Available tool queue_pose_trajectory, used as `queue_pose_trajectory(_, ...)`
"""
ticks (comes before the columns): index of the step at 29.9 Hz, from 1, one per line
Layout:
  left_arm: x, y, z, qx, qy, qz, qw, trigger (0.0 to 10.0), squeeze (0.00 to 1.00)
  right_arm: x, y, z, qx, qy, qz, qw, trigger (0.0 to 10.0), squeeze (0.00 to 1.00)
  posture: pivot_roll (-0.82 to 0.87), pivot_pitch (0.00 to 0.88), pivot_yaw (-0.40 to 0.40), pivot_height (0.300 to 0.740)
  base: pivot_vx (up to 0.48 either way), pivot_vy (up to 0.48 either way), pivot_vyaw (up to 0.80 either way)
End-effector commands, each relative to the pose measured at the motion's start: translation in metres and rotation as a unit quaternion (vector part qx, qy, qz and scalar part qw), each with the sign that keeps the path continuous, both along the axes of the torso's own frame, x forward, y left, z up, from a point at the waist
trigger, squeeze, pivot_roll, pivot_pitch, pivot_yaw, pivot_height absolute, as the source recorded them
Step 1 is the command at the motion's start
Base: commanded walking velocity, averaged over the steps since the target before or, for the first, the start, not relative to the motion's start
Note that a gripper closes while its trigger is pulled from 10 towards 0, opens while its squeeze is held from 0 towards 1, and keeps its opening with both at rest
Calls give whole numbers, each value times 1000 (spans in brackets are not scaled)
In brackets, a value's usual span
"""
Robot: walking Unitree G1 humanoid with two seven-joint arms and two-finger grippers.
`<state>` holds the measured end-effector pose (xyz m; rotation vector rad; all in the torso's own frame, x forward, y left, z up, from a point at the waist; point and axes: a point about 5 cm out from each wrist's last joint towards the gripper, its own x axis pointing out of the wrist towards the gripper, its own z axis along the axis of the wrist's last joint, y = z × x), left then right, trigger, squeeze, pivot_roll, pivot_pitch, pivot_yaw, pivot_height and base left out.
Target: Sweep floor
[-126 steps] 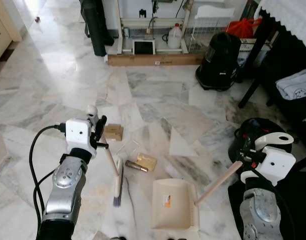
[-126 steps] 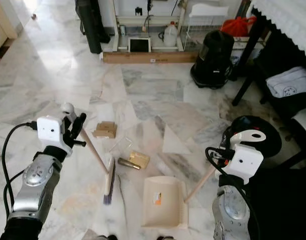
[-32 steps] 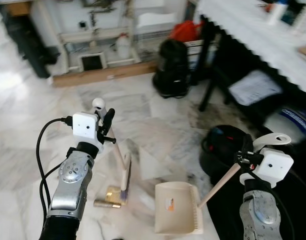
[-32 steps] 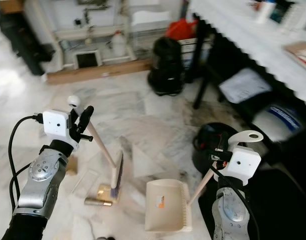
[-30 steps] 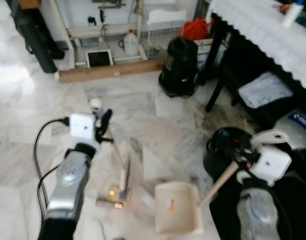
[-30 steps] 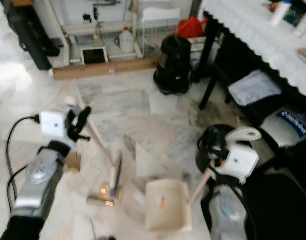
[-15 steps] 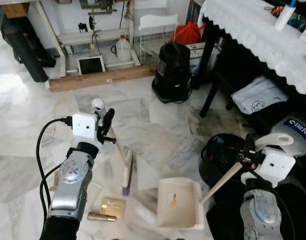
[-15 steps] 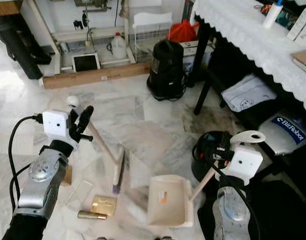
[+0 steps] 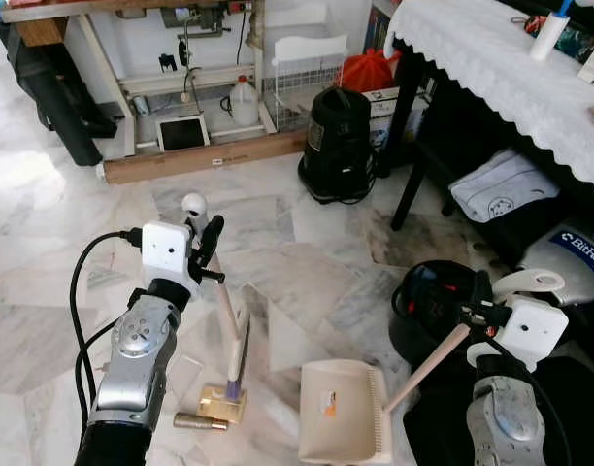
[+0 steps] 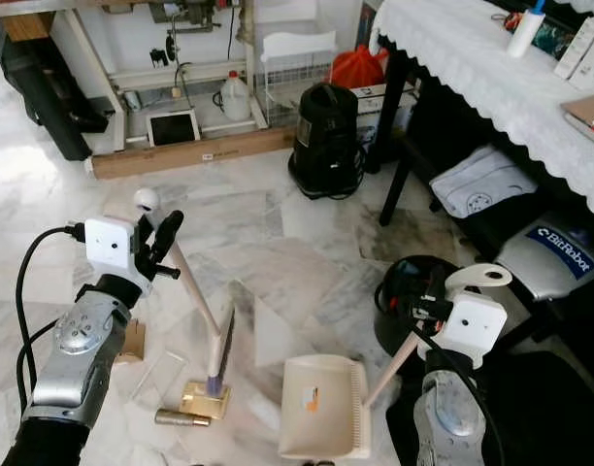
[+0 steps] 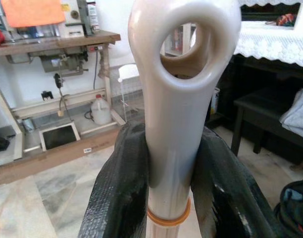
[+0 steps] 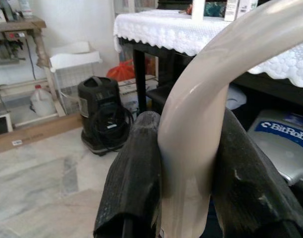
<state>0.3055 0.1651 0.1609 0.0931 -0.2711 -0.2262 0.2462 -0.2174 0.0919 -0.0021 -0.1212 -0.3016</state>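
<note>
My left gripper (image 9: 206, 249) is shut on the cream handle (image 11: 175, 104) of a hand brush. The brush head (image 9: 237, 361) slants down to the marble floor, and its purple bristle tips rest at a small gold box (image 9: 222, 404). A brown tube (image 9: 200, 422) lies beside the box, and a clear plastic piece (image 10: 159, 375) and a cardboard scrap (image 10: 133, 341) lie further left. My right gripper (image 9: 478, 313) is shut on the long handle (image 12: 203, 89) of a cream dustpan (image 9: 342, 425), which sits flat on the floor right of the brush.
A black round appliance (image 9: 435, 303) stands close by my right arm. A black vacuum (image 9: 338, 146), a white jug (image 9: 244, 100), a wire rack (image 9: 302, 70) and a wooden plank (image 9: 205, 158) line the back. A lace-covered table (image 9: 496, 68) with black legs stands at the right.
The view has shifted a little. The brush head has come toward me, from above the gold box to touching it with its bristles. The dustpan stays before my right arm.
</note>
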Motion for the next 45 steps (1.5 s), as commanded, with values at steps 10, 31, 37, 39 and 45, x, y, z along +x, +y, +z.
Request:
queue_pose_trajectory(10,-2,-5,9,4,-15,-19,1000,10000,0,18,-3,-11,-32,7,11,999,10000,0,59,170,-24,740,0,0,0)
queue_pose_trajectory(31,-3,-4,12,15,-22,-26,999,10000,0,42,-3,-13,-66,-10,8,998,10000,0,96,167,-26,740,0,0,0)
queue_pose_trajectory(37,-3,-4,12,17,-22,-29,999,10000,0,44,0,-16,-75,-8,11,997,10000,0,103,165,-21,740,0,0,0)
queue_pose_trajectory(39,-3,-5,12,18,-23,-31,999,10000,0,45,3,-20,-72,-7,12,997,10000,0,103,165,-21,740,0,0,0)
queue_pose_trajectory(45,-4,-5,14,20,-28,-33,999,10000,0,42,12,-31,-63,5,16,998,10000,0,133,161,-18,740,0,0,0)
